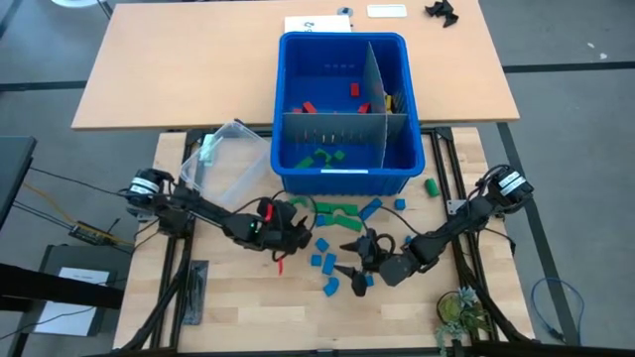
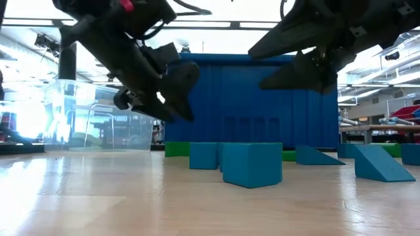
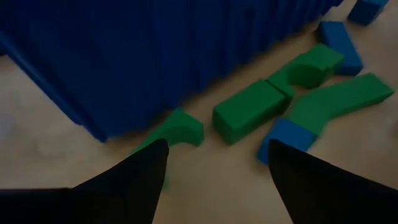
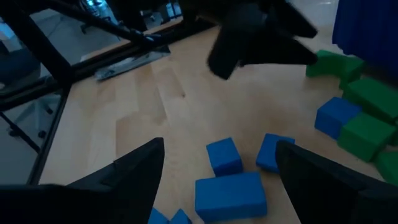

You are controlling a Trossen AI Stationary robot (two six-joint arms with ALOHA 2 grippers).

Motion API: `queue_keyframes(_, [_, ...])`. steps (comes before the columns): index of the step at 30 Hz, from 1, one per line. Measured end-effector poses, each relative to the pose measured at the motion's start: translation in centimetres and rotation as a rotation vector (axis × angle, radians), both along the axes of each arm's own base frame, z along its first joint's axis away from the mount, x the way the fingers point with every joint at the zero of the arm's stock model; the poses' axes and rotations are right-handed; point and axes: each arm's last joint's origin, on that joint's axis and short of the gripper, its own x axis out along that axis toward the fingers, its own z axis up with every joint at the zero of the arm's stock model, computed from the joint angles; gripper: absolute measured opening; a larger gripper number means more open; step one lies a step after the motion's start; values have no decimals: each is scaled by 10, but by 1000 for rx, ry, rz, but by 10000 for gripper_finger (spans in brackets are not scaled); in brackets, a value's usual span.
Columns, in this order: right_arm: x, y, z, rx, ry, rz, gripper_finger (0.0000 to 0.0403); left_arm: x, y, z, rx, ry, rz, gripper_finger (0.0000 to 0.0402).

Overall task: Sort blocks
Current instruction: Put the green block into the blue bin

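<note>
This is a robotics lab or research workroom. A pale wooden tabletop (image 1: 248,307) sits on a black metal frame (image 1: 171,283) with two dark jointed arms bolted at its left and right edges, loose cables (image 1: 50,203) trailing over the grey floor (image 1: 566,149). A second light-wood table (image 1: 179,69) stands beyond its far edge. Level across the tabletop, long ceiling strip lights (image 2: 210,25) and cluttered benches (image 2: 387,128) show in an open, brightly lit hall.

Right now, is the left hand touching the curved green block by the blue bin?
Apart. The left wrist view shows the left hand open, bare table between its fingers, and the curved green block lying just beyond its fingertips.
</note>
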Motion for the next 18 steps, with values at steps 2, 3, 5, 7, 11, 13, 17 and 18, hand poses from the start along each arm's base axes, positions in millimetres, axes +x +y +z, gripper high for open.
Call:
queue_keyframes(2, [-1, 2, -1, -5, 13, 12, 306, -1, 4, -1, 18, 30, 13, 281])
queue_keyframes(3, [-2, 2, -1, -3, 18, 19, 306, -2, 7, -2, 23, 31, 43, 280])
queue_keyframes(5, [-2, 2, -2, 2, 20, 21, 306, -3, 12, -5, 23, 28, 87, 277])
queue_keyframes(7, [-2, 2, -2, 4, 20, 20, 306, -1, 18, -8, 22, 20, 117, 274])
queue_keyframes(11, [-2, 2, -2, 11, 16, 14, 306, 4, 27, -24, 25, 51, 149, 273])
queue_keyframes(13, [-2, 2, -2, 11, 17, 15, 306, 7, 32, -35, 17, 67, 161, 273])
queue_keyframes(17, [-2, 2, -2, 10, 17, 16, 306, 10, 38, -52, -3, 106, 159, 273])
queue_keyframes(18, [-2, 2, -2, 10, 17, 16, 306, 10, 40, -55, 1, 120, 155, 273])
